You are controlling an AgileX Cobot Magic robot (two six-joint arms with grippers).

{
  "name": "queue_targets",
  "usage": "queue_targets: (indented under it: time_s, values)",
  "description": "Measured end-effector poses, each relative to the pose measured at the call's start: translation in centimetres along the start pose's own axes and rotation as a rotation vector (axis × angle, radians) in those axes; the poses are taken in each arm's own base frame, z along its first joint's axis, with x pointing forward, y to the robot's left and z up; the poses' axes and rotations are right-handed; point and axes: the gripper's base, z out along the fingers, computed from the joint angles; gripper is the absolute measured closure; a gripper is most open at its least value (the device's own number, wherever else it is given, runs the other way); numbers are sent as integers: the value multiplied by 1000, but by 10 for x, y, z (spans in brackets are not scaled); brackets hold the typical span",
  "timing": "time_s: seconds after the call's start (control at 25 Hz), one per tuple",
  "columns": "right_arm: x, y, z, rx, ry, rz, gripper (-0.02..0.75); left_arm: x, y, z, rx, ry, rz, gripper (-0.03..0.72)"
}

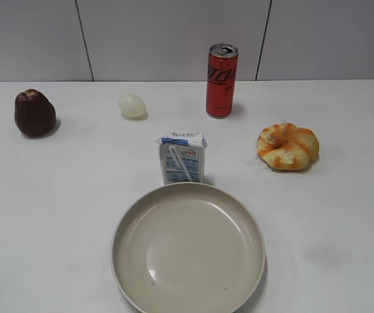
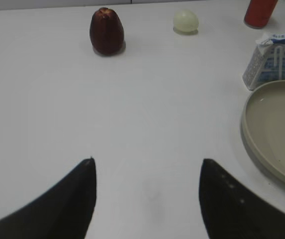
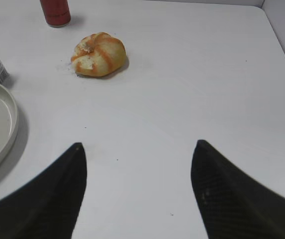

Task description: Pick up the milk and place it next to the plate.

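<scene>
From the exterior camera, your milk (image 1: 182, 157) stands upright just behind the plate (image 1: 188, 248) on the white surface (image 1: 337, 222), seemingly touching its far rim (straw side facing you). A red can (image 1: 222, 80) stands farther back. In the left wrist view, your left gripper (image 2: 147, 172) hovers with fingers (image 2: 72, 199) spread, holding nothing. In the right wrist view, your right gripper (image 3: 138, 157) is likewise spread, with a bun (image 3: 99, 54) beyond it.

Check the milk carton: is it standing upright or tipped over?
Upright. The milk stands on its base on the table, folded top uppermost, just behind the plate; the left wrist view shows the same.
</scene>
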Motion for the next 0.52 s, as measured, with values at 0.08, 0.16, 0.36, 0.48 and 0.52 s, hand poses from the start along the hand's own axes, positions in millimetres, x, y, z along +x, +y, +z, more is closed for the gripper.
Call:
queue_targets:
  time_s: [0.08, 0.16, 0.36, 0.48, 0.52]
  values:
    - [0, 0, 0, 0, 0, 0, 238, 0, 0, 0, -2, 0, 1, 198]
    - [0, 0, 0, 0, 0, 0, 238, 0, 0, 0, -5, 1, 2, 198]
    - [0, 0, 0, 0, 0, 0, 238, 1, 1, 0, -7, 3, 4, 198]
    - [0, 0, 0, 0, 0, 0, 238, 1, 1, 0, -7, 3, 4, 198]
    - [0, 0, 0, 0, 0, 0, 238, 1, 1, 0, -7, 3, 4, 198]
